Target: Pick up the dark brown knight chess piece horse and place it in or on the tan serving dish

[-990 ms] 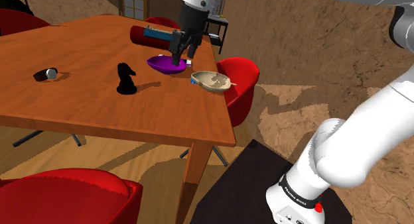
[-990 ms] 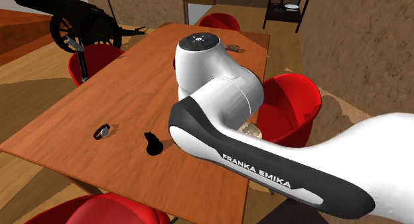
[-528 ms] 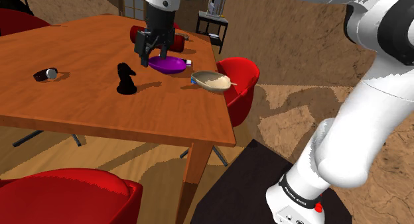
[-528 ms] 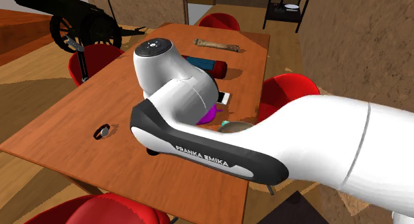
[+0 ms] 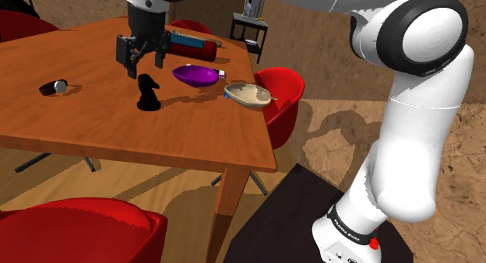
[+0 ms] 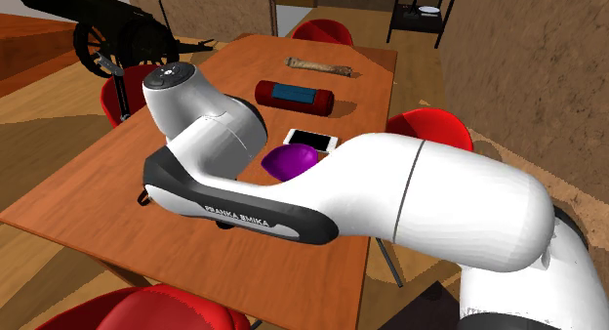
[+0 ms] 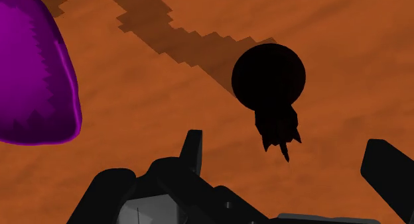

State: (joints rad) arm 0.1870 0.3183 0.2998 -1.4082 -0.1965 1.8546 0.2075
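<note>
The dark knight chess piece (image 5: 148, 92) stands upright on the wooden table (image 5: 93, 121). My gripper (image 5: 142, 57) hangs open just above and slightly behind it, touching nothing. From the wrist camera the knight (image 7: 270, 90) lies ahead, between the lines of my two fingers (image 7: 192, 150), which stand well apart. The tan serving dish (image 5: 247, 93) sits near the table's edge at the shoulder view's right, beside a purple bowl (image 5: 196, 75). In the second exterior view my arm hides the knight and the dish.
A purple bowl (image 6: 291, 162) lies next to a white phone (image 6: 310, 140). A red cylinder (image 6: 294, 95) and a long stick (image 6: 321, 65) rest farther back. A small dark ring-shaped object (image 5: 54, 87) sits toward the shoulder view's left. Red chairs (image 5: 276, 90) surround the table.
My gripper has swung from above the purple bowl toward the shoulder view's left, ending over the knight. It stays open. The objects on the table have not moved.
</note>
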